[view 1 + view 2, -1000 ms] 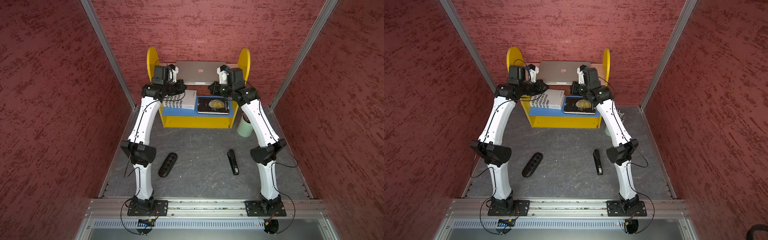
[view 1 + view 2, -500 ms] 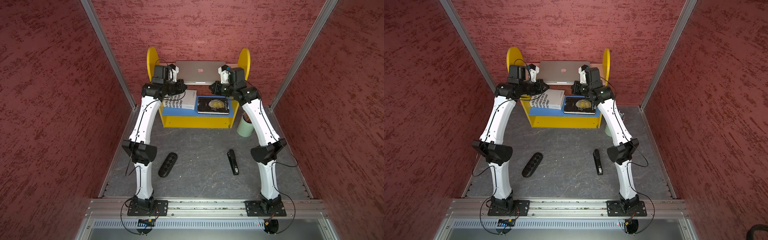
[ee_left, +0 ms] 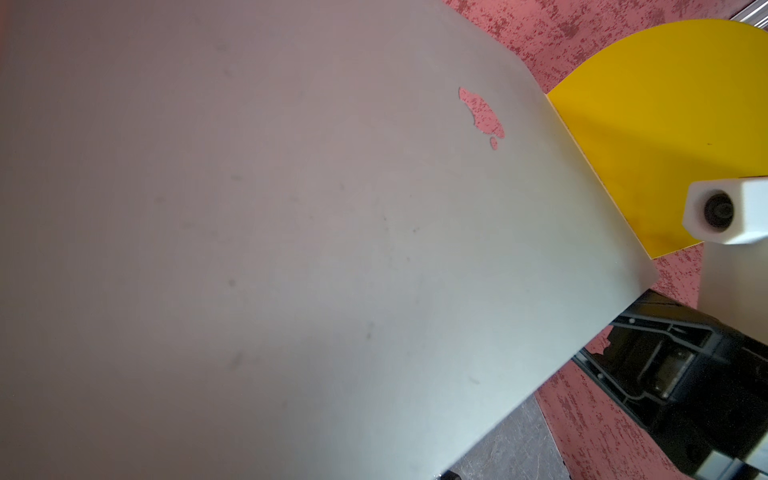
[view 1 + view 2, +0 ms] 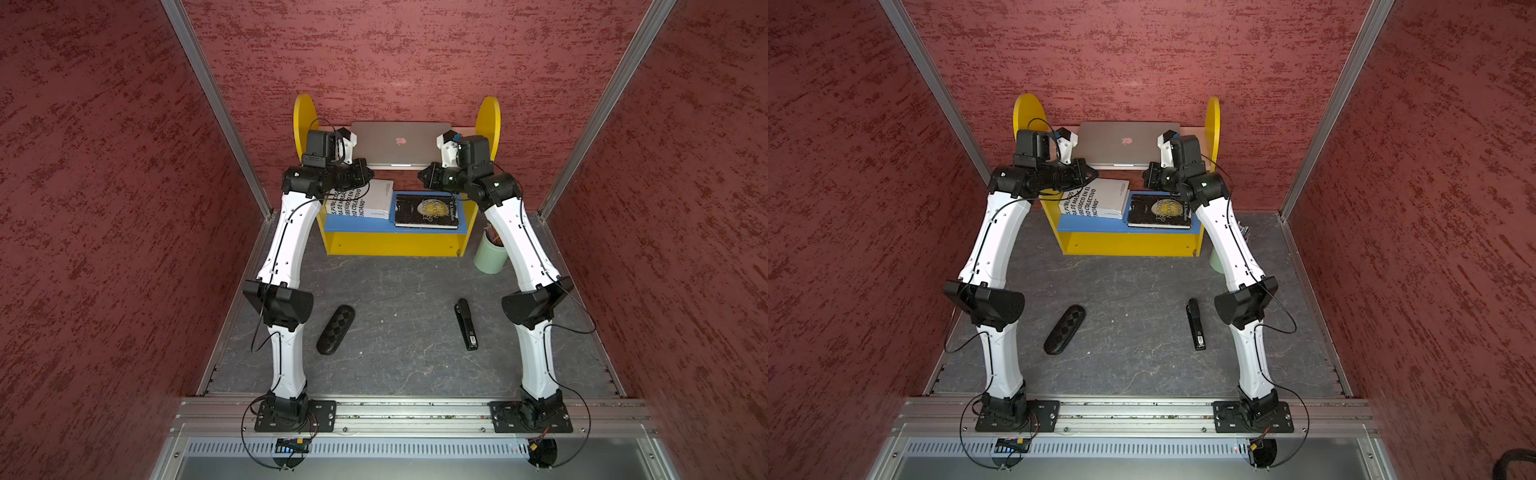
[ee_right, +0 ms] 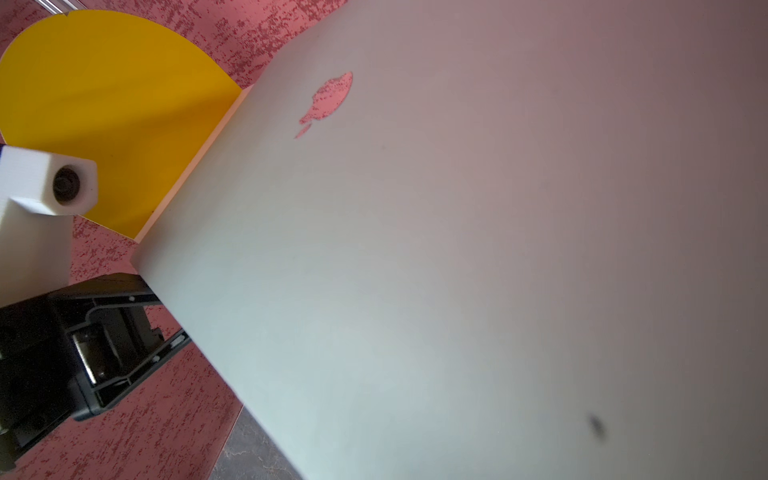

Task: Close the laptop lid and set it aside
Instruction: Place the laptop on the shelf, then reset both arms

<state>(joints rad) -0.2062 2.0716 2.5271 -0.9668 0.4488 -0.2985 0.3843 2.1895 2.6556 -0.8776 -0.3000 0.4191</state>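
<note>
A: Where is the laptop [image 4: 401, 143] sitting?
B: It is lying flat at the top of the yellow bookshelf [image 4: 390, 247], between the round end panels [image 4: 305, 120]. It is sitting above the white book [image 4: 365, 201] and the black book [image 4: 426, 212]. The laptop lid [image 3: 332, 249] is fully down and showing its logo.
A: And the arms?
B: The left tool [image 4: 347, 139] and right tool [image 4: 446, 143] are flanking its short edges, both closed tight. The lid is hiding their tips, so whether they are bearing it is not clear.
A: So the setting-aside is probably finishing.
B: Likely. The arms should be moving in step, holding both ends level and letting it settle flat. After that they should be drawing outward without scraping it or knocking the panels.
</note>
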